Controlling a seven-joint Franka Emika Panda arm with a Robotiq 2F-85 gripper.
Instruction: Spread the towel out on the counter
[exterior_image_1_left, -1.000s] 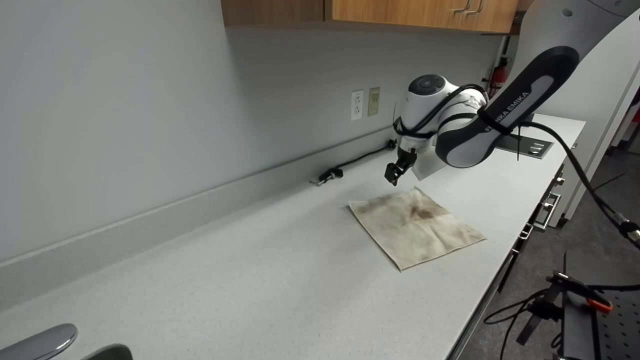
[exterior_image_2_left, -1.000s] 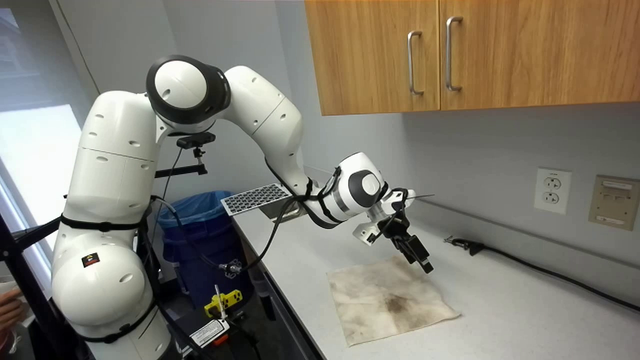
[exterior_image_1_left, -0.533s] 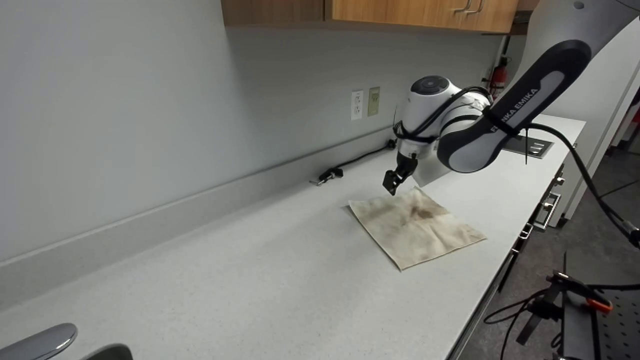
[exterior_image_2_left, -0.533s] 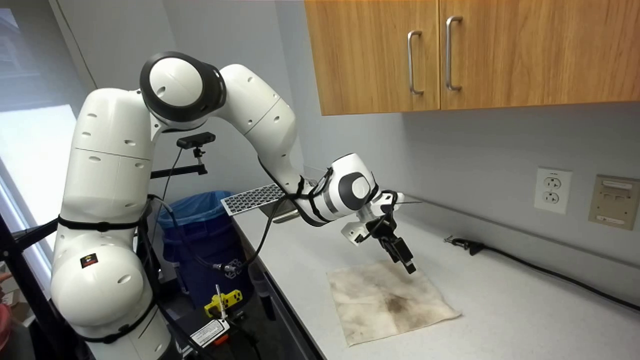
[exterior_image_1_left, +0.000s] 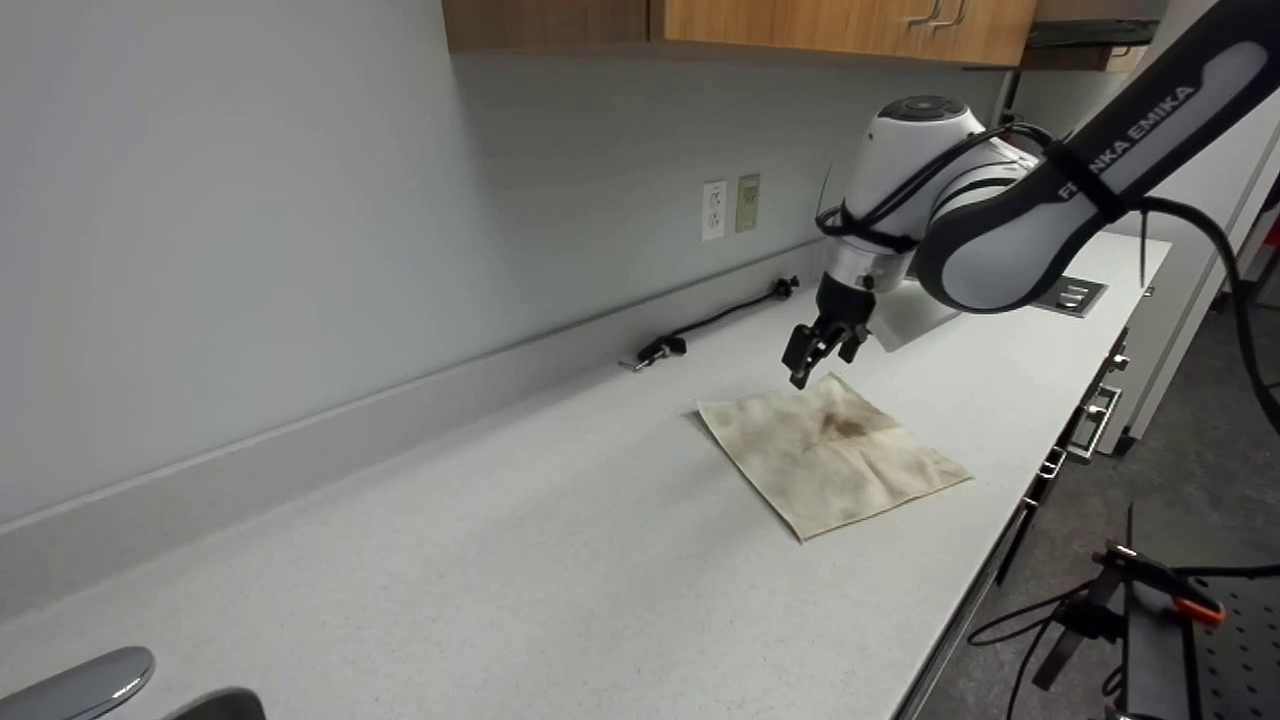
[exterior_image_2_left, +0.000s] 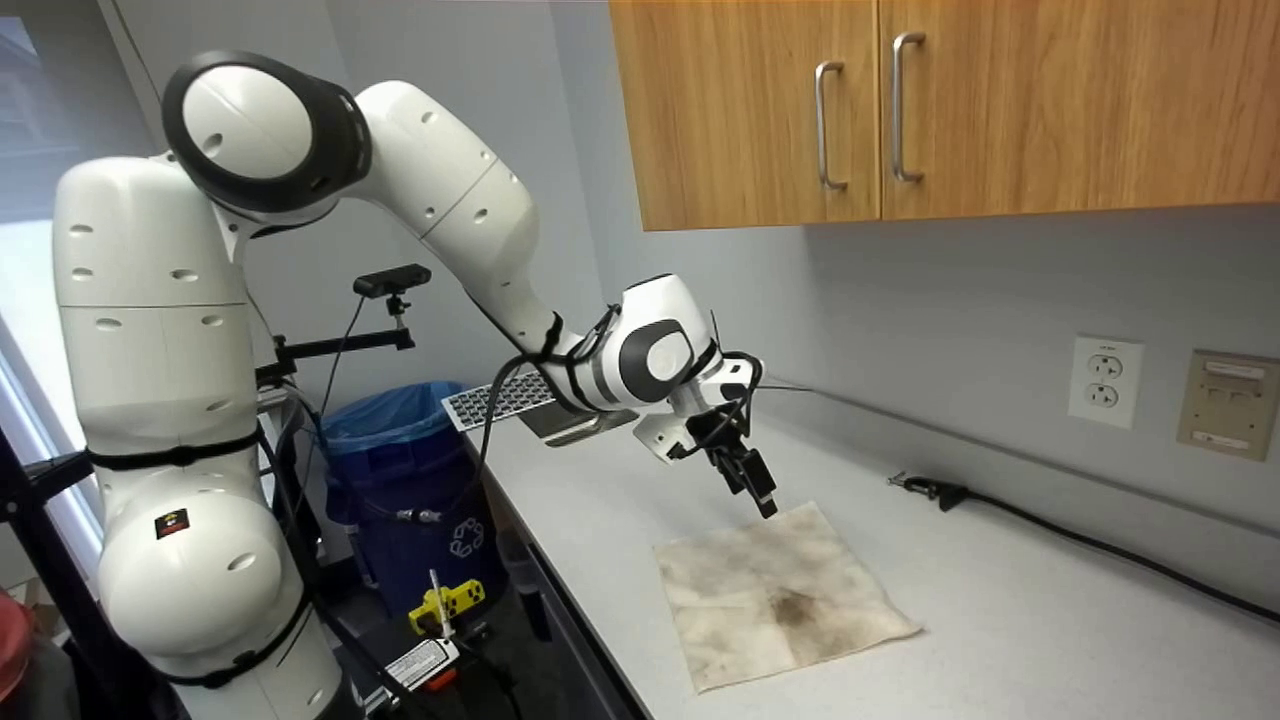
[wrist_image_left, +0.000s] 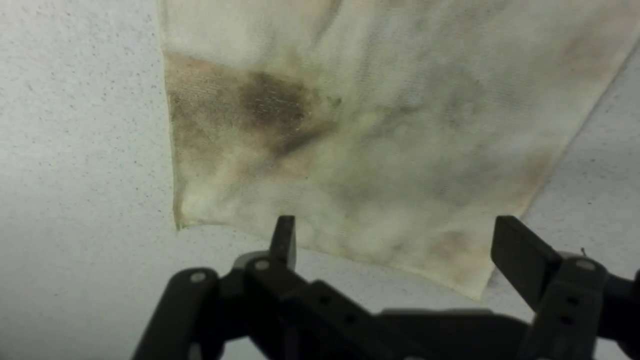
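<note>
Over on my left stands a blue bin (exterior_image_2_left: 412, 562), then the claw (exterior_image_2_left: 752, 500) hangs, jaws spread, above the stained towel (exterior_image_2_left: 765, 595) lying flat on the counter (exterior_image_2_left: 1050, 655), with a black cord (exterior_image_2_left: 1080, 541) off to my right.

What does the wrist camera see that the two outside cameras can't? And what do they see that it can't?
Only the wrist view shows the towel so close that its weave can be seen.
Only the exterior views show it with all four corners, plus the cupboards and white outlet.
All share the towel on the counter, its dark stain and the black fingers.
</note>
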